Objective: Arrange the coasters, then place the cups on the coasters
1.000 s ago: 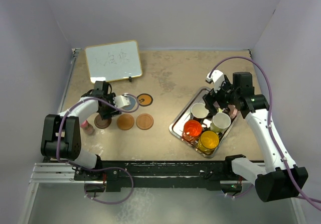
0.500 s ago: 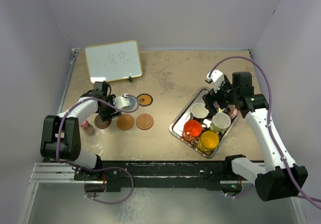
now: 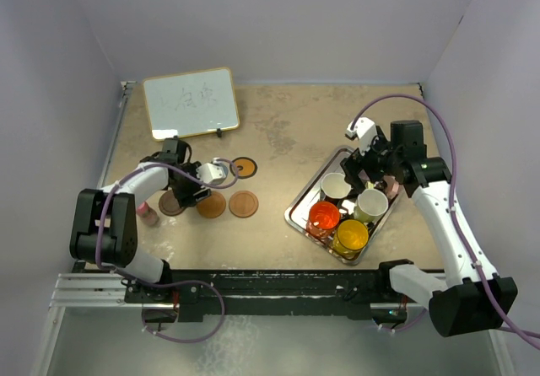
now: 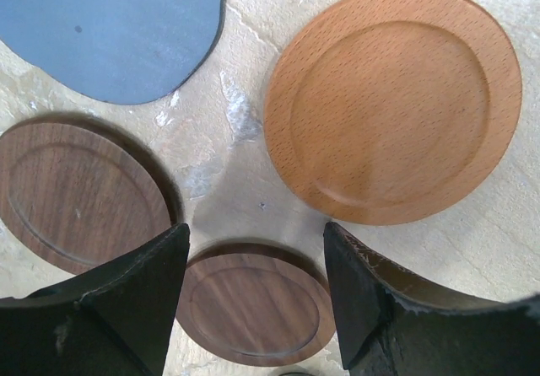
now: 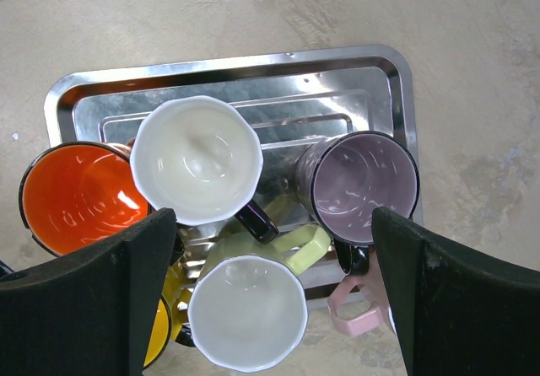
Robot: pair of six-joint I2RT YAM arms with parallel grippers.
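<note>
My left gripper (image 4: 253,243) is part open over a dark brown coaster (image 4: 253,304), just above the table. Round it lie a second dark brown coaster (image 4: 76,195), a tan-orange coaster (image 4: 392,102) and the blue-grey coaster (image 4: 110,30). The top view shows this gripper (image 3: 194,193) between the dark brown coaster (image 3: 171,203) and a tan-orange one (image 3: 211,205), with another tan-orange one (image 3: 243,203) and the black-rimmed orange one (image 3: 244,167) beyond. My right gripper (image 5: 268,224) hangs open above the cups: white (image 5: 196,158), purple (image 5: 364,182), yellow-green (image 5: 246,308), red-orange (image 5: 76,195).
The cups stand packed in a metal tray (image 3: 299,209) at the right; a yellow cup (image 3: 350,235) sits at its near corner. A small pink bottle (image 3: 148,214) stands by the left arm. A whiteboard (image 3: 190,100) leans at the back left.
My left gripper has shifted right. The right arm has not moved.
</note>
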